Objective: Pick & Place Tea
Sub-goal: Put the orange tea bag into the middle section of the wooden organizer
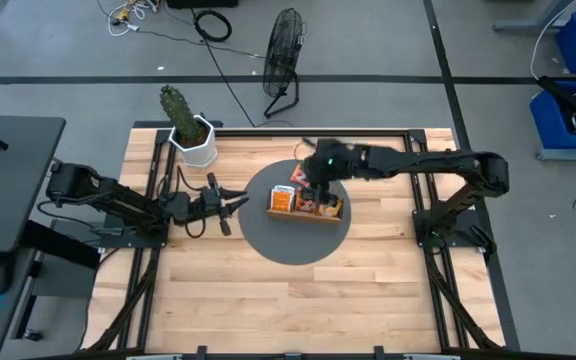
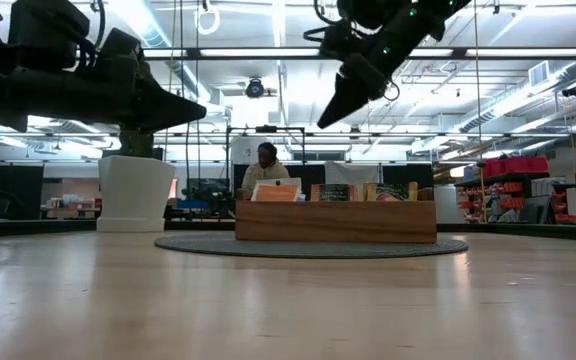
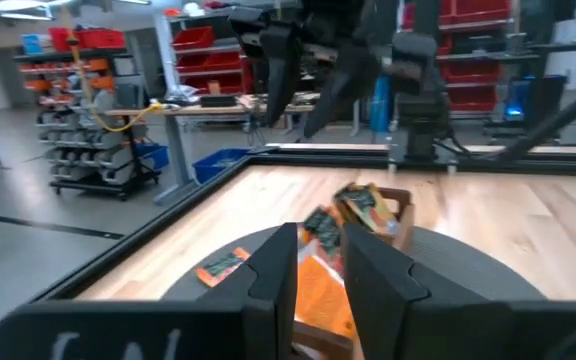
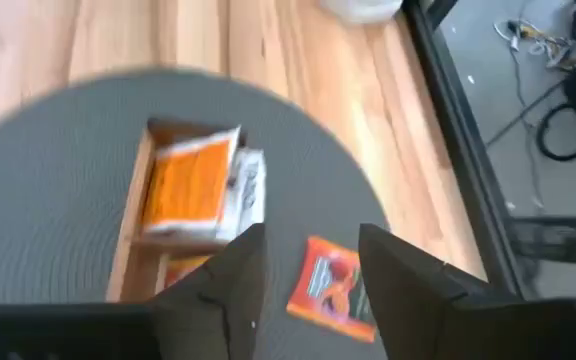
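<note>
Right arm reaches from the table's right side across to the round dark grey mat [image 1: 293, 245], its wrist bent down. The right gripper [image 2: 330, 118] hangs in the air above the far middle part of the brown wooden compartment tray [image 1: 308, 213]. Its two dark fingers [image 4: 233, 270] stand apart with nothing between them; through the gap shows a single orange tea-bag sachet with white marks [image 4: 330, 283] lying flat on the mat, just beside the tray's far side and outside it.

Left arm stretches low from the table's left edge toward the mat, forearm roughly level. The left gripper [image 1: 230, 205] stops near the mat's left rim, pointed at the tray and off the table surface in the low view. Its fingers [image 3: 273, 275] sit close together with a narrow gap; cannot tell whether anything is pinched there.

Tray sits on the mat, right of centre. The tea sachets in the tray [image 1: 303, 202] are mostly orange, standing or leaning in the compartments. In the left end compartment, a large orange sachet [image 4: 190, 185] leans with a white one [image 4: 248, 185] touching its side. Darker-marked sachets stand further along toward the tray's right end.

White pot with a green cactus [image 1: 190, 135] stands at the table's far left corner, well apart from the mat. A person [image 2: 265, 165] sits in the room beyond the table.
</note>
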